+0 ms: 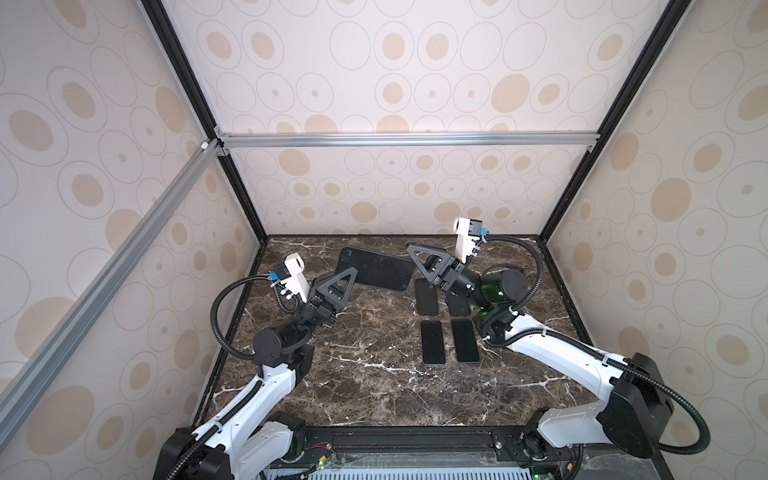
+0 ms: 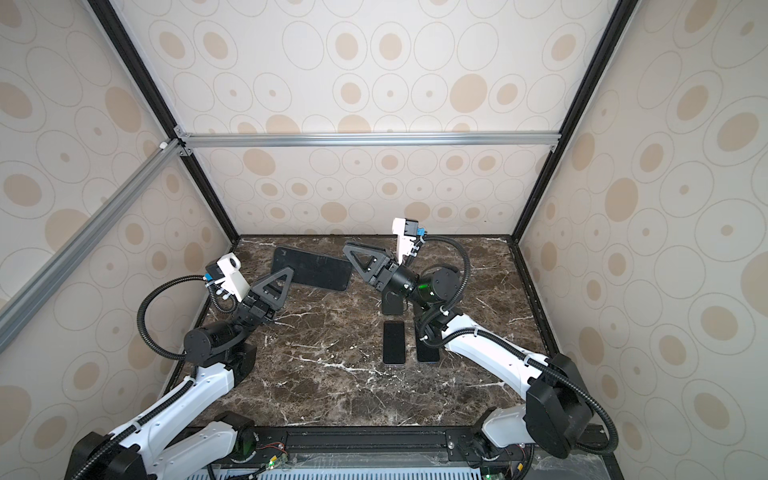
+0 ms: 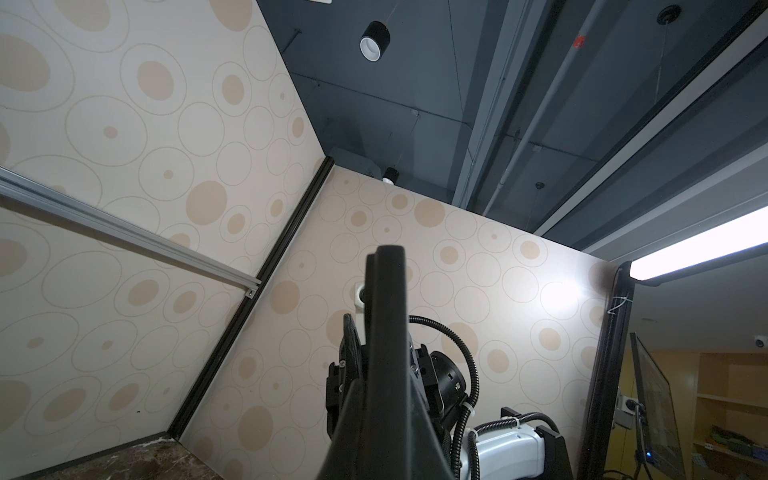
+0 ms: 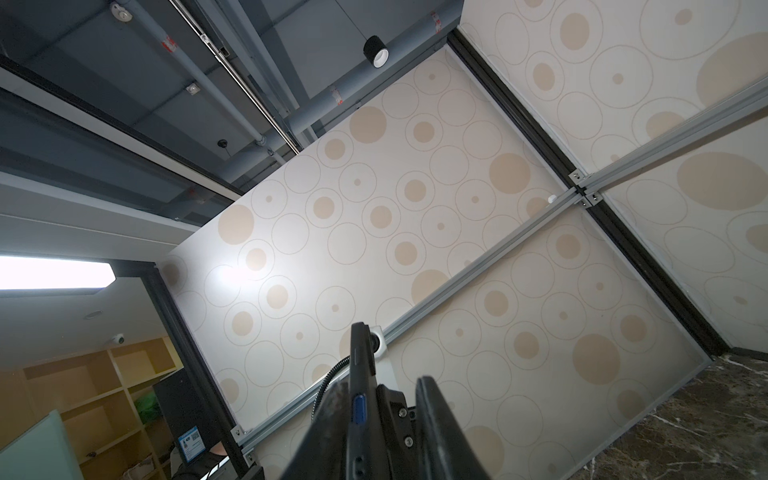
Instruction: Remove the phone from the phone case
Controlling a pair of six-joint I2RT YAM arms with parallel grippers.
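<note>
Cased phone [image 1: 374, 268] is held up over the counter [image 1: 353, 390] near the back wall, btwn both tools. L tool [image 1: 352, 273] is clenched, tip at the phone's left end; can't tell if it pinches it. R tool [image 1: 412, 250] is at the right end w/ jaws apart: phone edge lies by one finger, w/ a gap to the other finger [image 4: 432, 415]. Four small dark slabs [image 1: 432, 341] lie by the R arm.

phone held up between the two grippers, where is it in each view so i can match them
Top view: phone, near the middle.
Top view: phone, left of the middle.
Left wrist: not told apart from the shut left gripper.
Right wrist: edge-on, bottom middle, blue button on it.
Shared: the back wall's silver rail, in all four.
</note>
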